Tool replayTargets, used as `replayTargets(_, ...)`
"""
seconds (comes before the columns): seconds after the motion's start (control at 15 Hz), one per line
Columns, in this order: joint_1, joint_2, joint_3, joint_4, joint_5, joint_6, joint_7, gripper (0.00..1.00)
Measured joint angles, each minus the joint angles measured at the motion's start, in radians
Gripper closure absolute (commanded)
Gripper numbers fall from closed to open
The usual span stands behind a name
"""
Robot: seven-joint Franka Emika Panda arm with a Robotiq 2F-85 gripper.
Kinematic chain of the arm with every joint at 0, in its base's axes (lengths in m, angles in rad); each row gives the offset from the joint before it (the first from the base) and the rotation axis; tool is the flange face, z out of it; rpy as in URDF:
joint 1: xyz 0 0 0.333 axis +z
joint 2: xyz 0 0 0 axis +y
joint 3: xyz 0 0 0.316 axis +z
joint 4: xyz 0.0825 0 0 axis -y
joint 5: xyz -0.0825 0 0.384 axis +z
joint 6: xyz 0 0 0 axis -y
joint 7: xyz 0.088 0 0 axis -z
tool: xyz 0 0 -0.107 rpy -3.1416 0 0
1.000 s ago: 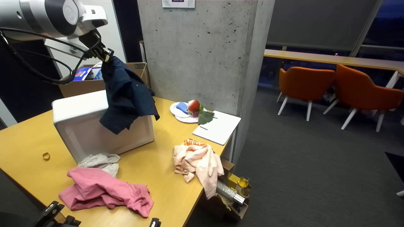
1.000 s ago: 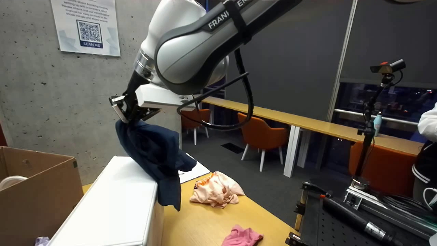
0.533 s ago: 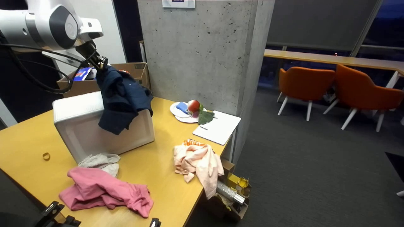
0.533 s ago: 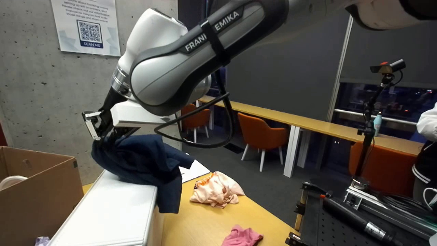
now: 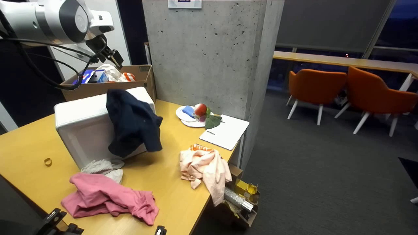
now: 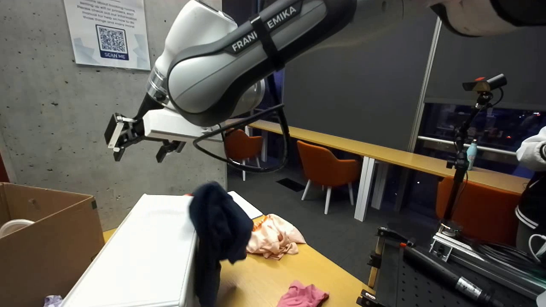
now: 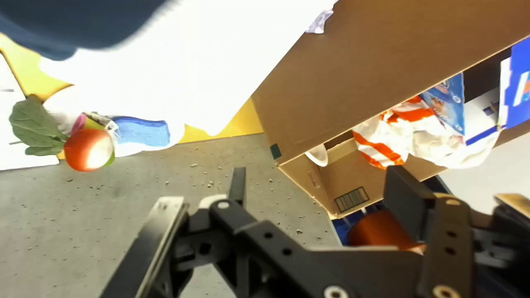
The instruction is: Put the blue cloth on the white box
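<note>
Biggest before you, a concrete pillar rises behind the yellow surface, and your arm reaches in above that surface in both exterior views. The cardboard box comes next, packets showing over its rim, and beside it stands your white box. Your blue cloth is at the white box's upper edge, most of it hanging down along the side in both exterior views, its outline blurred; you cannot tell how much of it bears on the top, or whether its lower end meets the surface. A pink cloth lies crumpled on the surface, well apart from the pillar, and a peach cloth droops partly over the surface's edge. Between that one and the pillar you have a flat white board. A pale grey cloth sits between the white box and the pink cloth. Your gripper stands wide, with a broad gap across it, above the level of the white box and away from the blue cloth. Near the pillar and just beside the board, white plates hold a blue piece, with a round red-and-white thing next to it, and green leaves overlap the board's edge. Last and least, a tan ring lies on the surface off to one side of the white box.
</note>
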Motion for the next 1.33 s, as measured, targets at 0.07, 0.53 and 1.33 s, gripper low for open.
replayTargets(0.07,-0.003,-0.019,-0.008,-0.014,0.000,-0.022,0.019,0.00)
replayTargets(0.53,-0.066,-0.145,-0.013,-0.267,0.000,-0.165,0.092,0.00)
replayTargets(1.33,-0.225,-0.102,-0.046,-0.706,0.007,-0.064,0.168,0.00)
